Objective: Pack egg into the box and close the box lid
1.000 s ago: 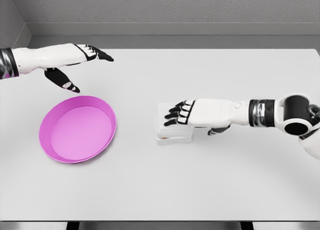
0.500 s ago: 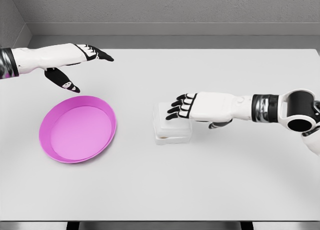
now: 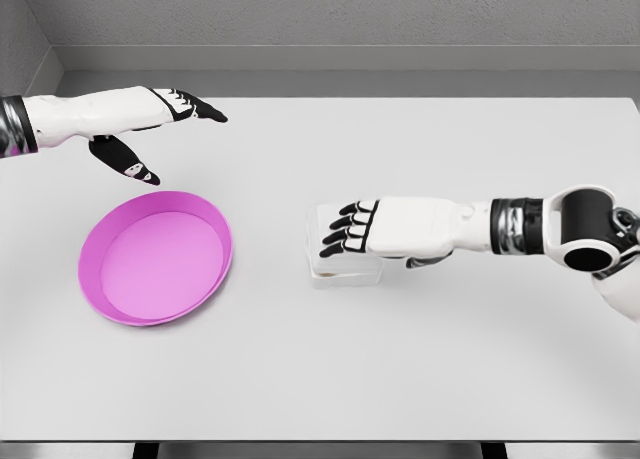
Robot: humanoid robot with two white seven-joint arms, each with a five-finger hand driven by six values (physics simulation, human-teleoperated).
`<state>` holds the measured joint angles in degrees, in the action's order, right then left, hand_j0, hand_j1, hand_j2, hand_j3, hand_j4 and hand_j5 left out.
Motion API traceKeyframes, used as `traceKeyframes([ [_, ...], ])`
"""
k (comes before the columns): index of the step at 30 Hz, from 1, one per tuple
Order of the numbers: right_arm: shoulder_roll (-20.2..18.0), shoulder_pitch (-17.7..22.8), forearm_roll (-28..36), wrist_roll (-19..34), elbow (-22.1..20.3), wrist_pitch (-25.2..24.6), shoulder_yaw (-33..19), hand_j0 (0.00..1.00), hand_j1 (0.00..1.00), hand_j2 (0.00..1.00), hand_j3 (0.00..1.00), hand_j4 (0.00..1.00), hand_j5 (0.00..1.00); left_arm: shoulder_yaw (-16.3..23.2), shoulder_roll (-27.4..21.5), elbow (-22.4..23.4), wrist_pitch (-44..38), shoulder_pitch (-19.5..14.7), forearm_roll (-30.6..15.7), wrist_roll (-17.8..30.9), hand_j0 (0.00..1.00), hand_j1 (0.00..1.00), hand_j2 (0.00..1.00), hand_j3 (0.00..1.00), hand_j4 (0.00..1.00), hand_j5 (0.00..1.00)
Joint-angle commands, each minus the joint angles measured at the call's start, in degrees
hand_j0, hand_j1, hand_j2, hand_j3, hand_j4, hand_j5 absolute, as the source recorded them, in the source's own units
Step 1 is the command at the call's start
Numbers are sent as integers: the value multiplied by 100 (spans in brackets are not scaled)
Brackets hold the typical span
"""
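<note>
A small translucent white box (image 3: 334, 269) sits near the middle of the white table (image 3: 400, 369), its lid down. A faint brownish spot shows through its front wall; the egg itself is not clearly visible. My right hand (image 3: 340, 232) lies flat on top of the lid, palm down, fingers stretched out toward the left and holding nothing. My left hand (image 3: 165, 129) hovers at the far left above the table, fingers extended, thumb hanging down, holding nothing.
A round pink plate (image 3: 213, 219) with nothing on it lies at the left of the table, below my left hand. The table's far edge meets a grey wall.
My right hand lifted slightly off the box half a second ago and has now come back down, flatter and further left over the lid. The left arm has not moved.
</note>
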<state>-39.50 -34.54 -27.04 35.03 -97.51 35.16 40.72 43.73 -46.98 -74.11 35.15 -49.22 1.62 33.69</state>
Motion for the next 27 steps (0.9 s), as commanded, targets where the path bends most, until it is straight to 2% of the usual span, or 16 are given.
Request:
traceKeyframes([
  [1, -5, 0, -3, -3, 30, -16, 58, 100, 100, 100, 100, 100, 100, -5, -4, 1, -15, 0, -39, -3, 100, 100, 100, 100, 100, 100],
  [18, 4, 0, -99, -3, 22, -16, 67, 100, 100, 100, 100, 100, 100, -5, -4, -7, -15, 0, -39, -3, 100, 100, 100, 100, 100, 100],
  [22, 12, -18, -82, -3, 22, -16, 23, 100, 100, 100, 100, 100, 100, -5, -57, 124, -15, 9, -39, -3, 100, 100, 100, 100, 100, 100],
  [24, 4, -26, -11, -3, 22, -16, -249, 100, 100, 100, 100, 100, 100, -5, -48, 124, -15, 9, -39, -3, 100, 100, 100, 100, 100, 100],
  [25, -31, 9, 24, -3, 48, -16, -635, 100, 100, 100, 100, 100, 100, -5, -48, 124, -15, 9, -39, -3, 100, 100, 100, 100, 100, 100],
  [27, -58, 35, 498, -3, 434, -16, -1268, 100, 100, 100, 100, 100, 100, -5, -48, 124, -15, 9, -39, -3, 100, 100, 100, 100, 100, 100],
])
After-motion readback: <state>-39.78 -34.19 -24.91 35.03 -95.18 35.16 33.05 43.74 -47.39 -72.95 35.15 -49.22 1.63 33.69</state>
